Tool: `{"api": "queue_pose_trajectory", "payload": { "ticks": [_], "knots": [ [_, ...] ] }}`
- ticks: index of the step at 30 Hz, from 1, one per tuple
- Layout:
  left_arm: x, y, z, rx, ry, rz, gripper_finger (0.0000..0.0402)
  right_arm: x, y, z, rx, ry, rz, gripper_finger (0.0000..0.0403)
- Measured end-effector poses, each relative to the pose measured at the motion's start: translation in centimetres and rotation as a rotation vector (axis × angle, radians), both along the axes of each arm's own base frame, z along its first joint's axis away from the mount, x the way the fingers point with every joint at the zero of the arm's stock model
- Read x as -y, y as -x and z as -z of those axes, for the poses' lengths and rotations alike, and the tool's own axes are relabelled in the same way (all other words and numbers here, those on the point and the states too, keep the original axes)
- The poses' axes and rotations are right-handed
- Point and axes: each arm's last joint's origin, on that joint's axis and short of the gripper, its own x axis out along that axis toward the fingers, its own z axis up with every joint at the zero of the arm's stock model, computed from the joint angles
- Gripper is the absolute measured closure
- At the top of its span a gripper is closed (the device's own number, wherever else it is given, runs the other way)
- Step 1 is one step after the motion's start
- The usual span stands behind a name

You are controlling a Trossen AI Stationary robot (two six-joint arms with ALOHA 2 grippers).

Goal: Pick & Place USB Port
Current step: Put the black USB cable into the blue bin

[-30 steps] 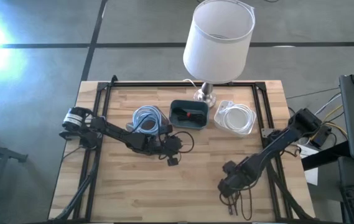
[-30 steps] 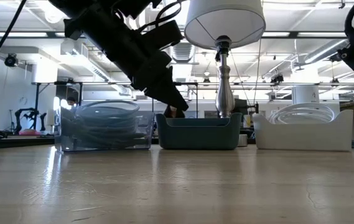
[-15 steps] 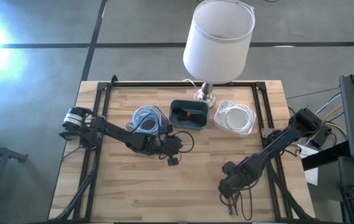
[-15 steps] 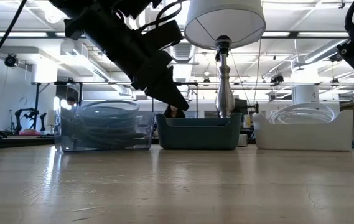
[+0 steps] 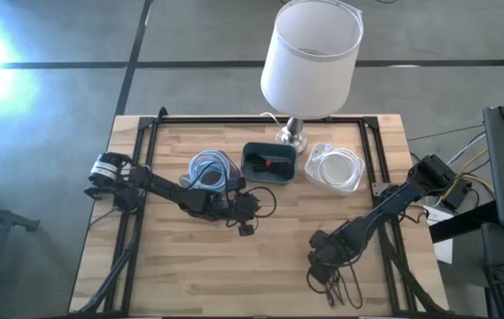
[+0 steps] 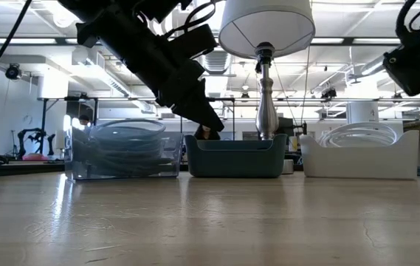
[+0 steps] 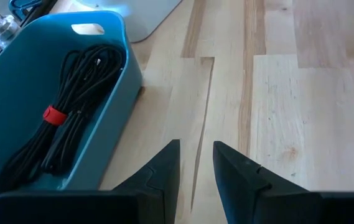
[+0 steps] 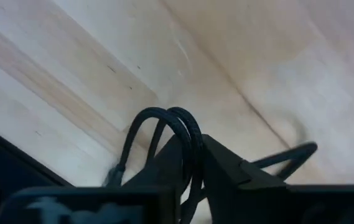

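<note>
Right claw [image 5: 327, 266], lower right of the high view, is clamped on a loop of thin black USB cable [image 8: 175, 127]; in the right wrist view the doubled cable sits pinched between the two dark fingers [image 8: 226, 168], light wooden desk [image 5: 189, 261] blurred beyond. Loose strands trail below the claw toward the desk's front edge in the high view.

Change over the last second: the right arm has shifted a little toward frame left and slightly down in the high view, and in the low view its dark body now reaches lower and further in from the upper right corner. Judgement: the cable is lifted clear and transport has begun, though the carry is only starting.

Left claw [image 7: 195, 155], centre left of the high view, has not moved. Fingers stand narrowly apart, nothing between them, hovering beside the teal plastic bin [image 7: 33, 68], which holds a bundled black cable tied with a red band [image 7: 55, 114].

Along the top of the desk: a clear bin of pale blue coiled cable [image 5: 208, 168], the teal bin at centre, a clear bin of white coiled cable [image 5: 337, 167], and a white-shaded lamp [image 5: 311, 55] behind.

Likely destination is the teal bin, well apart from the right claw. Risk: dangling strands could drag or snag.
</note>
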Motion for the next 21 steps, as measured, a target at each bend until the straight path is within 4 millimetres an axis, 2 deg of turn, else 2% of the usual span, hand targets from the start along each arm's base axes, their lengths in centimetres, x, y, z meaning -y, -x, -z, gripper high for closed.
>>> {"api": "queue_pose_trajectory", "payload": {
  "ticks": [3,11,15,18,21],
  "knots": [
    [0.0,0.0,0.0,0.0,0.0,0.0,0.0301,0.4,-0.3,0.0,0.019,0.004,-0.043,0.0379],
    [0.1,-0.1,-0.3,0.009,0.003,0.005,0.0303,2.2,-1.5,-0.1,0.082,0.046,-0.096,0.0368],
    [0.1,0.1,-1.1,0.023,-0.005,0.013,0.031,3.2,-2.1,-0.4,0.124,0.055,-0.148,0.0372],
    [-0.1,0.7,-2.3,0.033,-0.012,0.016,0.0317,3.8,-3.0,-1.2,0.192,0.09,-0.217,0.0372],
    [-0.3,1.6,-3.9,0.047,-0.012,0.013,0.0322,4.4,-4.7,-3.2,0.322,0.153,-0.323,0.0372]
  ]
}}
